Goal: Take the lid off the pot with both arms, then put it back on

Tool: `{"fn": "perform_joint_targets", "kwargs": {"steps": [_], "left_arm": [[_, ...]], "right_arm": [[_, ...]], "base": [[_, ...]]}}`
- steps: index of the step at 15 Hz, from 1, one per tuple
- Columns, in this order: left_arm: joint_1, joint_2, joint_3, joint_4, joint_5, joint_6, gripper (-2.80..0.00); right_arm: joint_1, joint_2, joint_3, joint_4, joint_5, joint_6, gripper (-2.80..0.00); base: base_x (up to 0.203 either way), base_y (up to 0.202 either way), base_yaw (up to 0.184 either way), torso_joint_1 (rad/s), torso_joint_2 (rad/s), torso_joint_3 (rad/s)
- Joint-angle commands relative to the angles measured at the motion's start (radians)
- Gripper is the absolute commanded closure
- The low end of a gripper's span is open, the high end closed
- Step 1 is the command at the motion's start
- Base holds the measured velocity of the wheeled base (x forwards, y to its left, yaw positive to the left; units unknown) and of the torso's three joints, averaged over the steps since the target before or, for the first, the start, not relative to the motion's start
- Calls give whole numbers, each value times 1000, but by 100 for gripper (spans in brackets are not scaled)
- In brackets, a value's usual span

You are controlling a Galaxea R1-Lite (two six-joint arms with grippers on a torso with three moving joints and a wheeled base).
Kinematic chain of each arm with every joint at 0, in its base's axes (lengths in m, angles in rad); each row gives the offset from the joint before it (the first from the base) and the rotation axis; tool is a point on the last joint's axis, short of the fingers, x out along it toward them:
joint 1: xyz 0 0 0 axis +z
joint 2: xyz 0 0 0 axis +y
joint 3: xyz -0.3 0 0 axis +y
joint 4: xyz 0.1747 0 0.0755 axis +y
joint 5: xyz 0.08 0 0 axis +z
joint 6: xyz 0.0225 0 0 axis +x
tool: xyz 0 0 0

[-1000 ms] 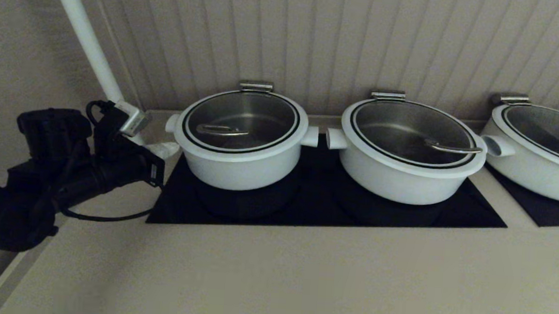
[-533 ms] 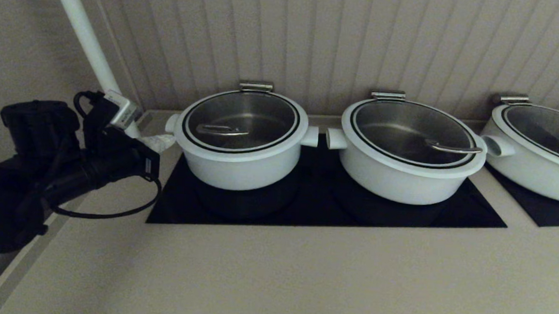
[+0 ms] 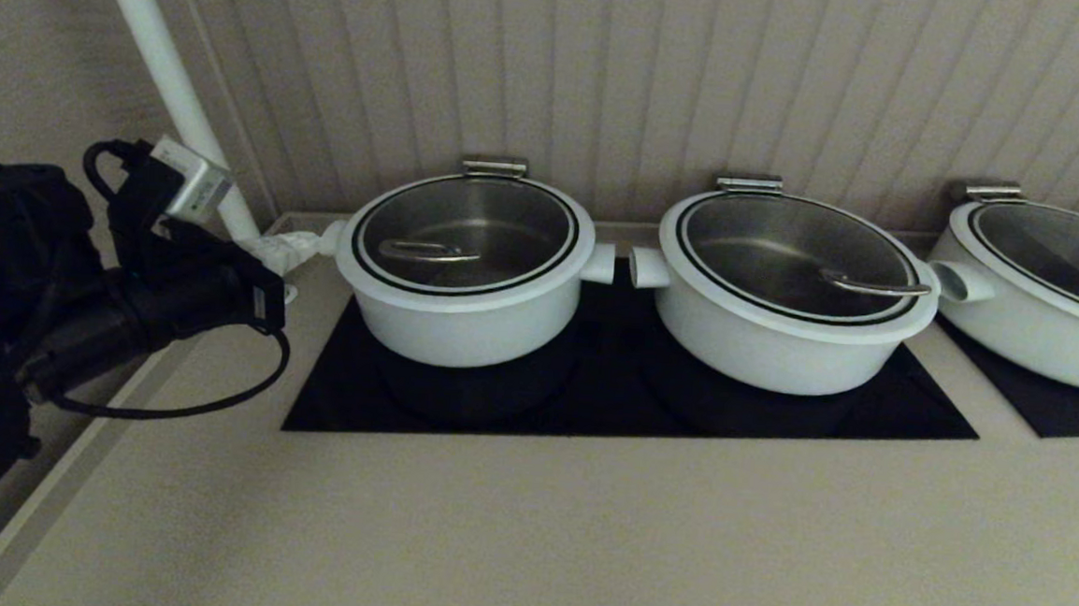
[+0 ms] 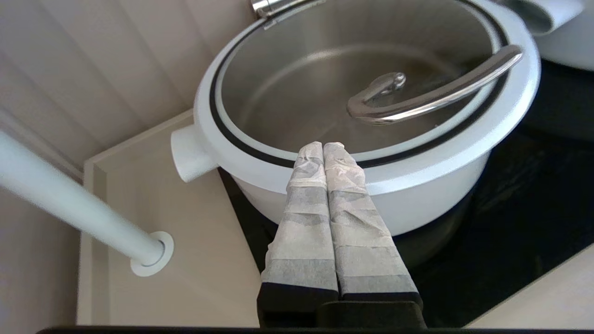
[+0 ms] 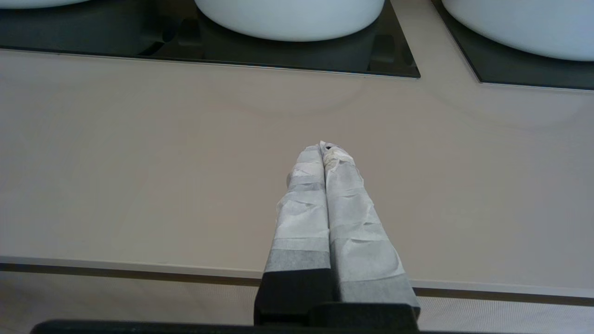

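White and steel, the pot [image 3: 464, 284] stood at centre-left of the head view on a black cooktop panel [image 3: 626, 411], its stubby side handles pointing left and right. The lid [image 3: 466, 233] sat closed on it, its wire handle [image 3: 427, 251] lying toward the left half of the glass. A wider white pot [image 3: 783, 299] stood just to its right on the same panel, and a third one [image 3: 1046, 292] showed at the right edge of the frame on a separate dark panel.

The left gripper [image 4: 324, 147] hung at the left of the head view, beside the pot's left handle and near a slanted white pole [image 3: 173, 84]; its taped fingers [image 4: 304, 204] were pressed together with nothing between them, tips in front of the pot's rim in the wrist picture, not touching the lid's handle.

The right gripper [image 5: 323, 147] appeared only in its own wrist view, low over the beige counter [image 5: 139, 162] in front of the cooktop, fingers likewise clenched on nothing.
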Motion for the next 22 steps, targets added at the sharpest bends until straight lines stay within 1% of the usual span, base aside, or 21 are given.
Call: {"fn": "perform_joint_targets", "kwargs": {"steps": [1, 5, 9, 15, 19, 22], "left_arm": [[0, -52, 25, -6, -1, 1, 0], [0, -129, 76, -6, -2, 1, 0], [-25, -249, 172, -7, -6, -1, 0], [-28, -432, 330, -6, -4, -10, 0], [-28, -539, 408, 1, 1, -56, 0], [-27, -689, 475, 92, 1, -92, 0]], "right_arm": [[0, 0, 0, 0, 1, -1, 0], [0, 0, 0, 0, 1, -1, 0], [0, 0, 0, 0, 2, -1, 0], [0, 0, 0, 0, 1, -1, 0], [0, 0, 0, 0, 1, -1, 0], [0, 1, 0, 0, 1, -1, 0]], "base": [[0, 0, 0, 0, 0, 0], [0, 0, 0, 0, 0, 0], [0, 0, 0, 0, 0, 0], [0, 0, 0, 0, 0, 0], [0, 0, 0, 0, 0, 0], [0, 0, 0, 0, 0, 0]]}}
